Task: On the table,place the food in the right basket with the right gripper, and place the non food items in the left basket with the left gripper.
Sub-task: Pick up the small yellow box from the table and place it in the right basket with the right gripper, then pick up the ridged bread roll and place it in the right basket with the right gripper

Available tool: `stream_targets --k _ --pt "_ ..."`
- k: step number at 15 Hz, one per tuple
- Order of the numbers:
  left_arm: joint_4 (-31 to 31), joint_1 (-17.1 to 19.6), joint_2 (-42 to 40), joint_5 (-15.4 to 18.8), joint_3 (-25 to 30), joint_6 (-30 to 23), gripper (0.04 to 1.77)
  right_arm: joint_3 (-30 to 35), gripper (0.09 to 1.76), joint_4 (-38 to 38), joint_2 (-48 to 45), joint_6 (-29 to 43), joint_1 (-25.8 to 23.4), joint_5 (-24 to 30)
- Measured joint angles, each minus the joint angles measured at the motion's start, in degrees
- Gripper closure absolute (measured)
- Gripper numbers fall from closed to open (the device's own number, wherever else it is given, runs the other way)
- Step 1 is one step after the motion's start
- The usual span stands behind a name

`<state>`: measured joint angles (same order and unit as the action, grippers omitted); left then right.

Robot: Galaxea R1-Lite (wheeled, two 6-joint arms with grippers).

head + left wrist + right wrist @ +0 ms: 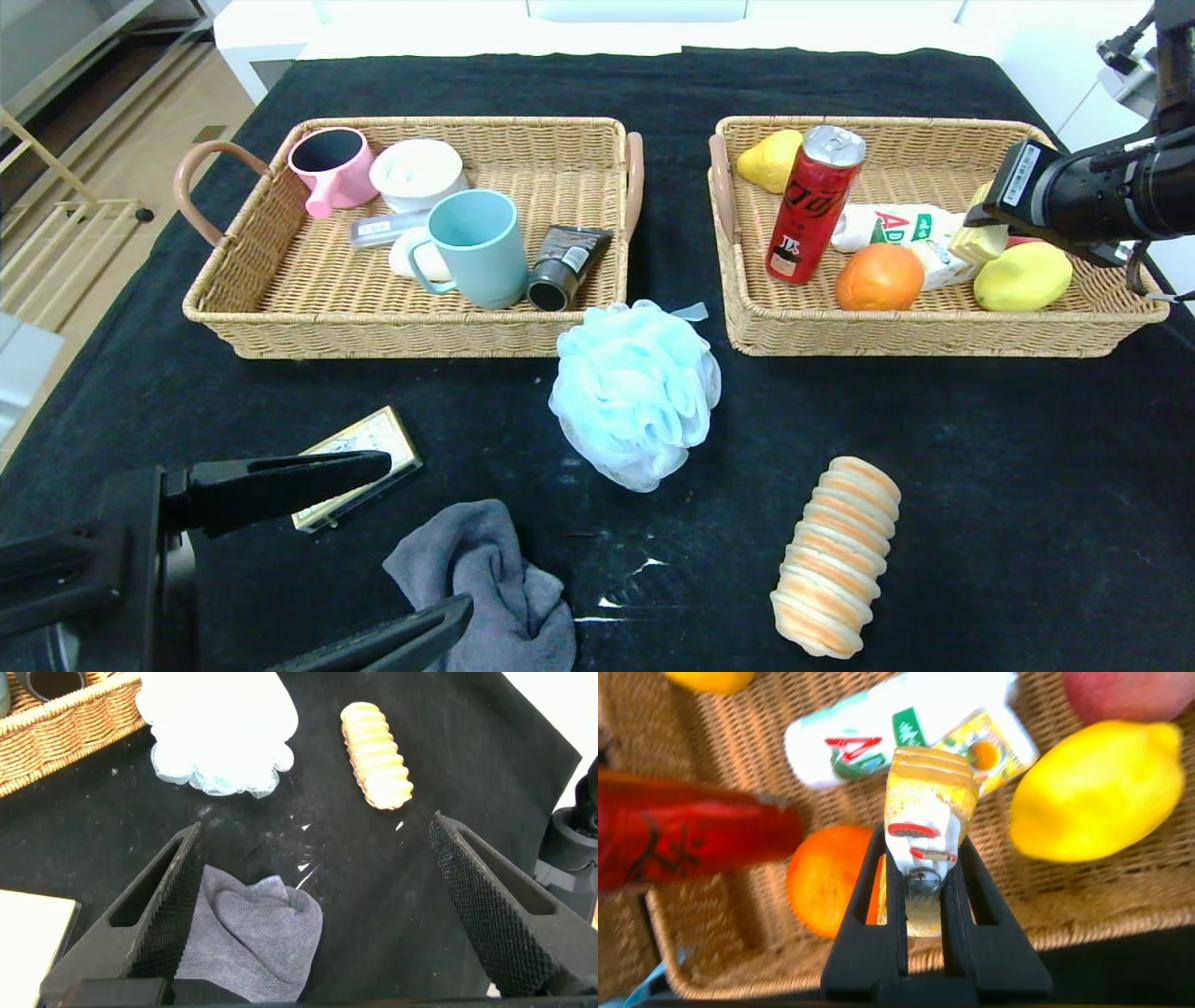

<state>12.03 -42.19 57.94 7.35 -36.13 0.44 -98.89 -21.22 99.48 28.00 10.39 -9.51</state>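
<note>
Right wrist view shows our right gripper [926, 873] with its fingers closed on a small yellow-and-white packaged snack [926, 812], held above the contents of the right woven wicker basket [934, 322] at the right of the head view. Beneath it lie a white carton with green and red lettering [878, 742], a round orange [827, 882] and a yellow lemon [1097, 793]; a red drink can [814, 205] stands upright at the basket's left side.

We judge the step in hand to be the release of this snack. To do it well, we should lower over the gap between orange and lemon, keep clear of the can so it is not toppled, and part the fingers only when the packet is close to the items below, so it cannot bounce over the rim.

In the head view's lower left, our left gripper [411, 532] hovers with fingers spread wide over a crumpled grey cloth [495, 583] on the black tabletop [1027, 485]. A pale blue mesh bath puff [635, 392], a flat cream card packet [359, 467] and a striped bread roll [837, 555] also remain there; the left woven wicker basket [280, 317] sits at upper left.
</note>
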Motion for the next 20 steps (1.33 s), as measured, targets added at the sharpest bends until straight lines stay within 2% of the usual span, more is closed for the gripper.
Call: stream_targets --k 2,7,9,12,16,20 --pt "0.06 0.00 -0.01 -0.05 0.00 0.00 0.09 0.29 1.52 3.04 1.02 -0.11 -0.26 -2.86" --pt "0.09 0.00 -0.06 -0.05 0.02 0.00 0.09 1.49 1.52 3.82 1.93 -0.11 -0.28 -3.35" --pt "0.10 0.00 -0.04 -0.09 0.06 0.13 0.09 2.04 1.21 3.84 1.88 -0.13 -0.30 -3.41" --pt "0.10 0.00 -0.06 -0.09 0.13 0.18 0.09 3.88 0.87 3.91 1.40 -0.11 -0.28 -3.39" --pt "0.20 0.00 0.00 -0.09 0.20 0.18 0.09 5.18 0.57 3.89 0.48 -0.17 -0.09 -3.25" --pt "0.17 0.00 0.07 -0.09 0.26 0.18 0.09 5.95 0.40 3.60 -0.85 -1.30 0.63 -3.16"
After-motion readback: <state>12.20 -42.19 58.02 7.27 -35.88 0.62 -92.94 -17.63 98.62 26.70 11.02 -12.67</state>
